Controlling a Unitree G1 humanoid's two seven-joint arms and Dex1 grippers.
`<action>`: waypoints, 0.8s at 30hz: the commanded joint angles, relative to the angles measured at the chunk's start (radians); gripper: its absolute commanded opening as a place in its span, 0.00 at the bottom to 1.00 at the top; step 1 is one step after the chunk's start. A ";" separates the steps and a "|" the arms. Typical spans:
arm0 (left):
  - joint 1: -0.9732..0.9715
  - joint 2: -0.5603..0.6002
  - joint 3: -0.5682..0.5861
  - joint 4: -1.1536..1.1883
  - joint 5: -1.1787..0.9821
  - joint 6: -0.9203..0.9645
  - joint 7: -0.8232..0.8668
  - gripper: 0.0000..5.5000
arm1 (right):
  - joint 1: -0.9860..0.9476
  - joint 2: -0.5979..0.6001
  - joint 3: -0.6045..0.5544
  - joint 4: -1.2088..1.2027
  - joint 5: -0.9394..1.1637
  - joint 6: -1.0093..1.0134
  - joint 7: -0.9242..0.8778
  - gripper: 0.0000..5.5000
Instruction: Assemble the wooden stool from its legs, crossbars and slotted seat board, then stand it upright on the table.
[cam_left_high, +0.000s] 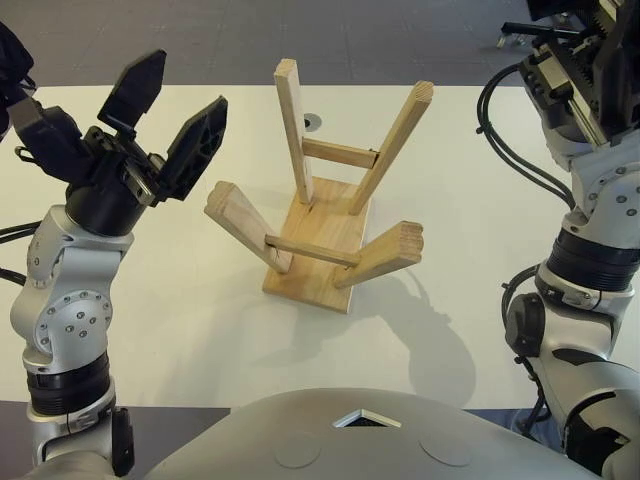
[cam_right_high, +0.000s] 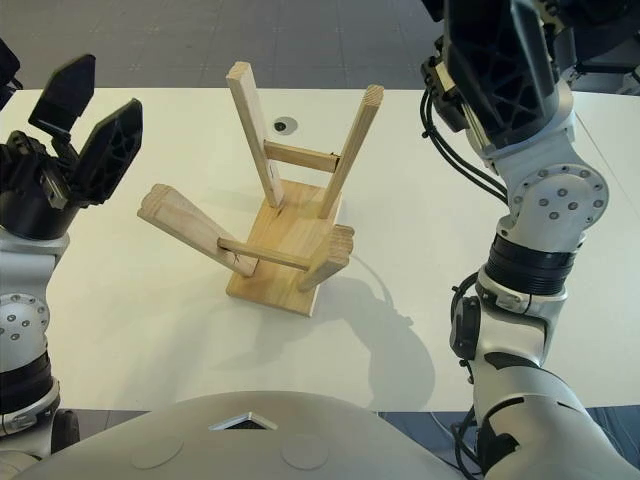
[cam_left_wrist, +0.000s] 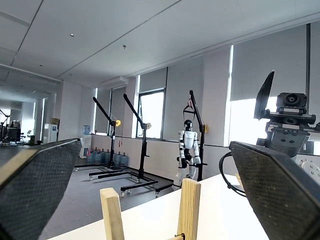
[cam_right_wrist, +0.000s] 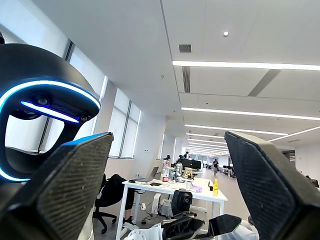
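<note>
Left pincer (cam_left_high: 188, 82) gaping empty near upturned stool (cam_left_high: 325, 218) (legs skyward), right pincer (cam_right_wrist: 168, 145) likewise open, white table (cam_left_high: 455, 180).

White table (cam_left_high: 200, 340) over grey floor (cam_left_high: 400, 40). Tall windows (cam_left_wrist: 151, 112) with pale blinds (cam_left_wrist: 270, 65) along one wall, black wheeled stands (cam_left_wrist: 144, 155) before them. Long ceiling light strips (cam_right_wrist: 250, 65) above a white desk (cam_right_wrist: 172, 189) with an office chair (cam_right_wrist: 112, 192).

Bkgd: hung humanoid (cam_left_wrist: 188, 149) by black gantries (cam_left_wrist: 144, 150), water jugs (cam_left_wrist: 108, 159); white desk (cam_right_wrist: 172, 189) w/ yellow bottle (cam_right_wrist: 215, 187), office chair (cam_right_wrist: 107, 192)
</note>
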 joint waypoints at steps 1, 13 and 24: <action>-0.007 -0.004 -0.046 0.027 -0.003 0.058 0.004 0.98 | 0.014 0.017 0.000 -0.031 -0.019 0.004 0.007 0.75; 0.052 -0.008 -0.208 0.184 0.233 0.028 -0.008 0.98 | 0.037 0.047 0.004 -0.066 -0.033 0.005 -0.004 0.75; -0.194 0.025 0.134 0.113 0.101 -0.002 0.209 0.98 | 0.076 0.024 -0.056 0.252 -0.457 -0.293 -0.026 0.75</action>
